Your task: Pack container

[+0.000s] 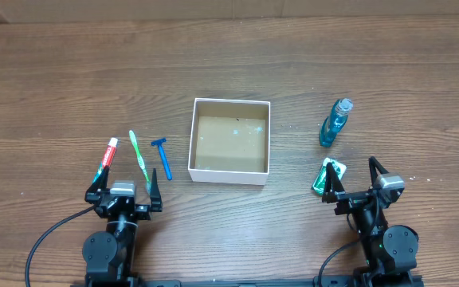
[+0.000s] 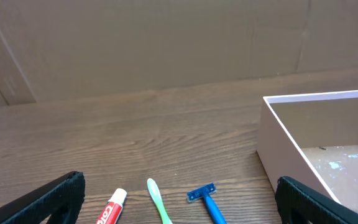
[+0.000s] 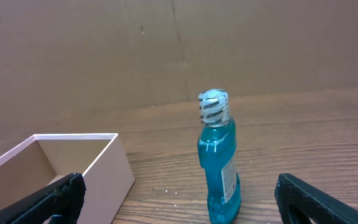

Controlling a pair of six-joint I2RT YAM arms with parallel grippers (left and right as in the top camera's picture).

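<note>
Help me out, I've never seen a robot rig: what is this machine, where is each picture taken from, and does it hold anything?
It is a robot with two arms at a wooden table. One picture looks straight down from above; the other two come from a camera on each wrist, so the black shapes in their lower corners are the left fingers and right fingers. Both pairs are spread open and hold nothing. Mid-table sits an empty white-walled container. On its left lie a toothpaste tube, a green toothbrush and a blue razor; on its right are a blue mouthwash bottle and a small green packet.
</note>
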